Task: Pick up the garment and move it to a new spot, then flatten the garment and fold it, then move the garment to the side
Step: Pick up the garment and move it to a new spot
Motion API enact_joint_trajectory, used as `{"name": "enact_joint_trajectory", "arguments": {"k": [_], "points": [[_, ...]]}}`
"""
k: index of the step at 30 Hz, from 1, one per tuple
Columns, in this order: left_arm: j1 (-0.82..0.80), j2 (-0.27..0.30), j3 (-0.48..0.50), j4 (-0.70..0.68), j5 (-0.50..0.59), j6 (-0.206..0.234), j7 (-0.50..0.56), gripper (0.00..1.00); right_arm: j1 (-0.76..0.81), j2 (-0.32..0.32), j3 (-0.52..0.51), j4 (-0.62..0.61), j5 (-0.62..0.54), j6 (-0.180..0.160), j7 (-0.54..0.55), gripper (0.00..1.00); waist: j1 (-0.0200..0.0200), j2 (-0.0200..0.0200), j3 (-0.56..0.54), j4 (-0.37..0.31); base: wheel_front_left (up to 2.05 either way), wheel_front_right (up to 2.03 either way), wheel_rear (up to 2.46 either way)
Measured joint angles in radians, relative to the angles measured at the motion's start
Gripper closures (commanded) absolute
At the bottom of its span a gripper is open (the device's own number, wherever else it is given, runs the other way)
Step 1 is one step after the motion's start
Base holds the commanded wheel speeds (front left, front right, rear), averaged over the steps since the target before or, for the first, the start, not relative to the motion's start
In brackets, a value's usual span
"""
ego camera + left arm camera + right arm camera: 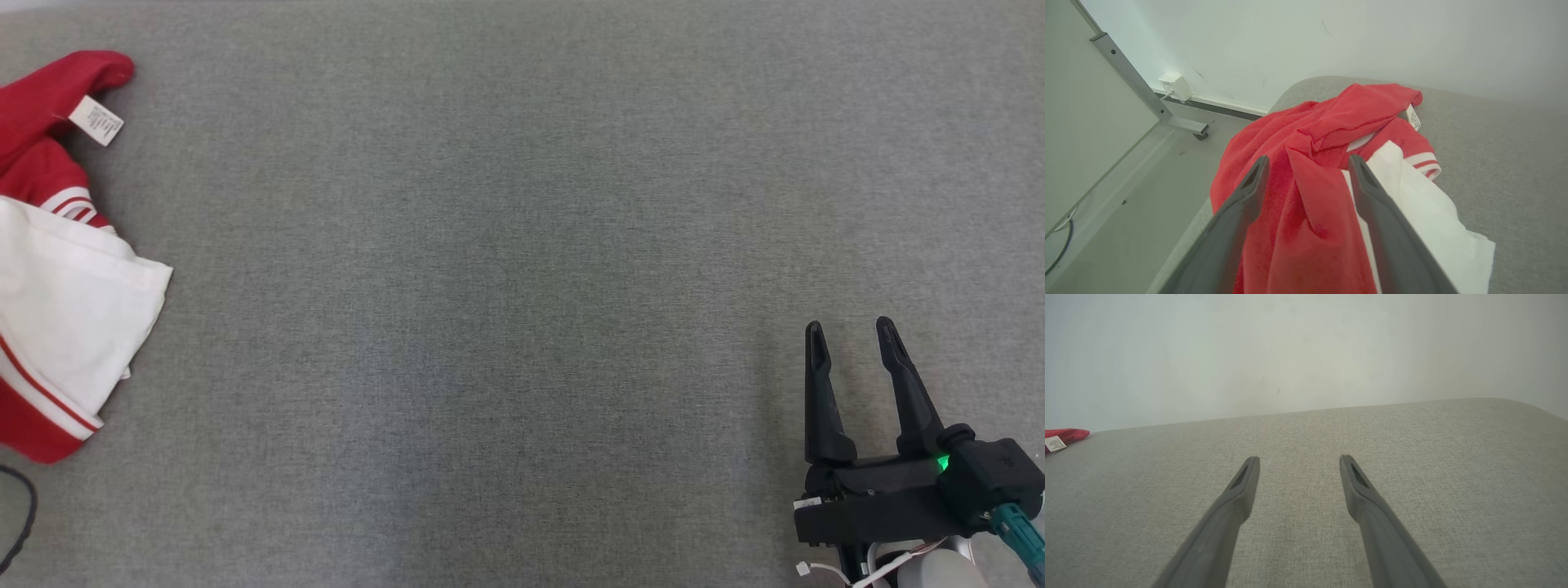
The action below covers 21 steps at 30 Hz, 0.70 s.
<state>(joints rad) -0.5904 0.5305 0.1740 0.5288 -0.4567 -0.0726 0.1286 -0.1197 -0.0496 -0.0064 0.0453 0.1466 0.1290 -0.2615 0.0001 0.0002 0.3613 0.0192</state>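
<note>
— Both wide, empty?
— Yes: left gripper (pixel 1308 160) has garment (pixel 1331 118) just ahead of its tips; right gripper (pixel 850 325) sits well apart, garment far to its left.
— Progress?
— None, judging: garment heaped, unlifted; everything left.

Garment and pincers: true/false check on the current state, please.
1. The garment lies bunched at the left edge of the grey surface. True.
2. The right pincer is shut on the garment. False: it is open over bare surface, well apart from the garment.
3. The left pincer is open and points at the garment's red fabric. True.
4. The garment is folded flat. False: it is crumpled, with its white label showing.
</note>
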Motion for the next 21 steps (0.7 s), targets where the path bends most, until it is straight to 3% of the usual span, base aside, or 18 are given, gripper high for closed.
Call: {"name": "enact_joint_trajectory", "arguments": {"k": [11, 12, 13, 14, 21], "points": [[0.006, -0.01, -0.038, 0.142, -0.026, -0.007, 0.111, 0.0, 0.0, 0.0, 0.002, -0.002, 0.0, 0.0, 0.0, 0.0, -0.0002, 0.0, -0.011, -0.031, 0.0, 0.0, 0.0], [0.005, -0.01, -0.042, 0.158, -0.024, -0.007, 0.112, 0.08, 0.0, 0.0, 0.002, -0.002, 0.0, 0.0, -0.002, 0.0, -0.0001, 0.0, -0.012, -0.034, 0.0, 0.0, 0.0], [0.004, -0.01, -0.044, 0.171, -0.024, -0.007, 0.112, 0.65, 0.0, 0.0, 0.003, -0.002, 0.0, 0.0, -0.002, 0.0, -0.0002, 0.0, -0.012, -0.036, 0.0, 0.0, 0.0], [0.002, -0.009, -0.048, 0.18, -0.022, -0.007, 0.106, 1.0, 0.0, 0.0, 0.005, -0.002, 0.0, 0.0, -0.002, 0.0, -0.0001, 0.0, -0.013, -0.038, 0.0, 0.0, 0.0], [-0.037, -0.004, -0.056, 0.184, 0.001, 0.002, -0.032, 1.0, 0.018, 0.0, -0.006, 0.001, 0.003, 0.0, -0.003, 0.0, -0.0001, -0.0001, -0.046, -0.033, 0.0, 0.0, 0.0]]}}
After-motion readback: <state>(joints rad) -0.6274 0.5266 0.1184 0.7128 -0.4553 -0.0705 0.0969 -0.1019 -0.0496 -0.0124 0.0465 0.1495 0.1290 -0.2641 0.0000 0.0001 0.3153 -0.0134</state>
